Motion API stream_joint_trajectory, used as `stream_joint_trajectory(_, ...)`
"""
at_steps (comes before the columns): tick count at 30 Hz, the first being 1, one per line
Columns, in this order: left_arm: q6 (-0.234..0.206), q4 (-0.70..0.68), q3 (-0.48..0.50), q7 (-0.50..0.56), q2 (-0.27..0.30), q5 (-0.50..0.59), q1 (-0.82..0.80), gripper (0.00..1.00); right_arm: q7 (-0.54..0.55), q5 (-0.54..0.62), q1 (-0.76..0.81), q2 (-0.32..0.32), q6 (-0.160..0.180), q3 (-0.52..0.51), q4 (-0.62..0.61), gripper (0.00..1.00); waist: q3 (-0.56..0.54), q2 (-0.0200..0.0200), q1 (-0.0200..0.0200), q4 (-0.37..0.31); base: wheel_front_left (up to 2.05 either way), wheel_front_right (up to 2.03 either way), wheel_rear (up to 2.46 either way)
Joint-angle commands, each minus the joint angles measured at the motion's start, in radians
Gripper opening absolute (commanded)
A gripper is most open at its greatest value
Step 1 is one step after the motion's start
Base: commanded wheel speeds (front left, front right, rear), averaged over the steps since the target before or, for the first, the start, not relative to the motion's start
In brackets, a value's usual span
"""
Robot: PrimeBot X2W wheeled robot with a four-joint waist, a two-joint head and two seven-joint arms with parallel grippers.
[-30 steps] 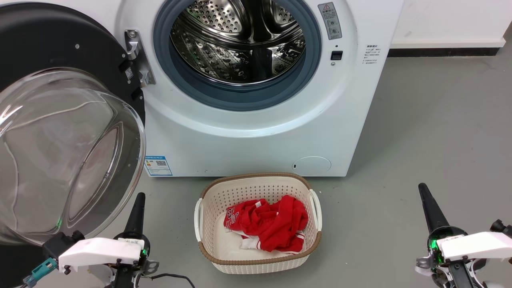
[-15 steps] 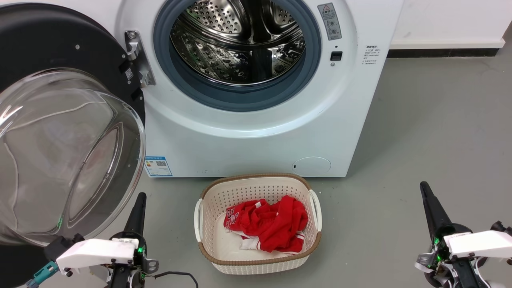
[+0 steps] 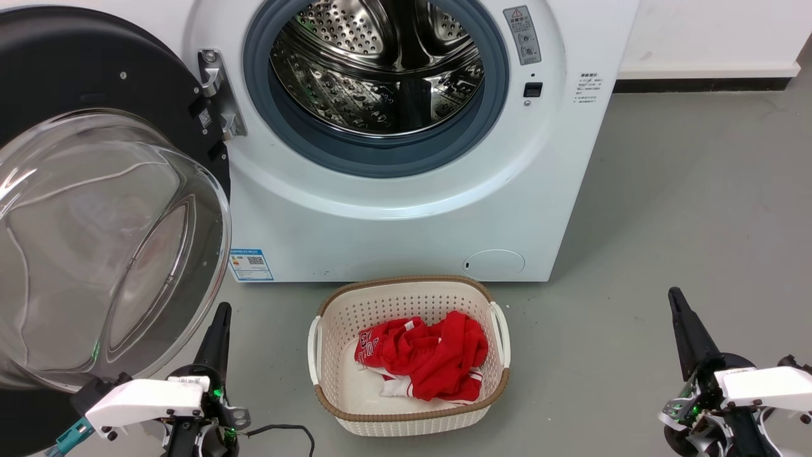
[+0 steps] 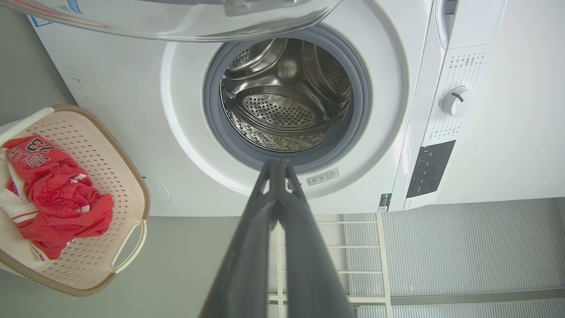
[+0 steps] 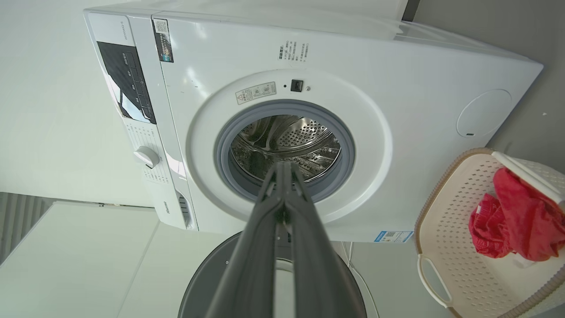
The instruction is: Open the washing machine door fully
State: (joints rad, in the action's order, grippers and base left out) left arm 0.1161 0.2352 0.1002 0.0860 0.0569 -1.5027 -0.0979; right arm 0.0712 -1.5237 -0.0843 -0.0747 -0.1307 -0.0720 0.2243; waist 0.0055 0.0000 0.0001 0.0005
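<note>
The white washing machine [image 3: 393, 216] stands ahead with its steel drum [image 3: 380, 63] exposed. Its door [image 3: 95, 76], a black disc with a bulging clear glass bowl [image 3: 108, 247], is swung wide out to the left on its hinge [image 3: 216, 89]. My left gripper [image 3: 222, 309] sits low at the bottom left, just below the glass bowl, shut and empty. At the bottom right my right gripper [image 3: 674, 293] is shut and empty over bare floor. In the wrist views the left gripper [image 4: 277, 162] and the right gripper [image 5: 284, 164] each show their two fingers pressed together, pointing at the drum.
A cream laundry basket [image 3: 330, 393] holding red clothing [image 3: 425, 355] stands on the grey floor [image 3: 685, 203] just in front of the machine, between my two grippers. A white wall with dark skirting [image 3: 704, 82] runs behind on the right.
Both grippers have turned slightly in the head view. The door and the basket have not moved.
</note>
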Motion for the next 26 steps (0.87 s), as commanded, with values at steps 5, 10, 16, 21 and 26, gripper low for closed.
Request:
stream_joint_trajectory(5,0.011,0.006,0.008,0.016,-0.003,-0.048,-0.012,0.0,0.009,-0.05,-0.023,0.001,0.0,-0.006,0.009,0.0,-0.001,0.0,-0.0001,0.0,0.0,0.0,0.0)
stream_joint_trajectory(10,0.016,0.01,0.014,0.027,-0.006,-0.088,-0.014,0.0,0.017,-0.092,-0.023,0.002,0.0,-0.01,0.018,0.0,-0.002,0.0,-0.0001,0.0,0.0,0.0,0.0)
stream_joint_trajectory(16,0.018,0.012,0.017,0.032,-0.008,-0.111,-0.015,0.0,0.02,-0.114,-0.028,0.004,0.0,-0.013,0.021,0.0,-0.002,0.0,-0.0001,-0.001,0.0,0.0,0.0)
stream_joint_trajectory(21,0.018,0.012,0.017,0.032,-0.008,-0.111,-0.014,0.0,0.022,-0.112,-0.028,0.005,0.0,-0.014,0.021,0.0,-0.002,0.0,-0.0001,-0.001,0.0,0.0,0.0)
stream_joint_trajectory(26,0.018,0.012,0.017,0.032,-0.008,-0.111,-0.014,0.0,0.024,-0.11,-0.028,0.006,0.0,-0.016,0.021,0.0,-0.002,0.0,-0.0001,-0.001,0.0,0.0,0.0)
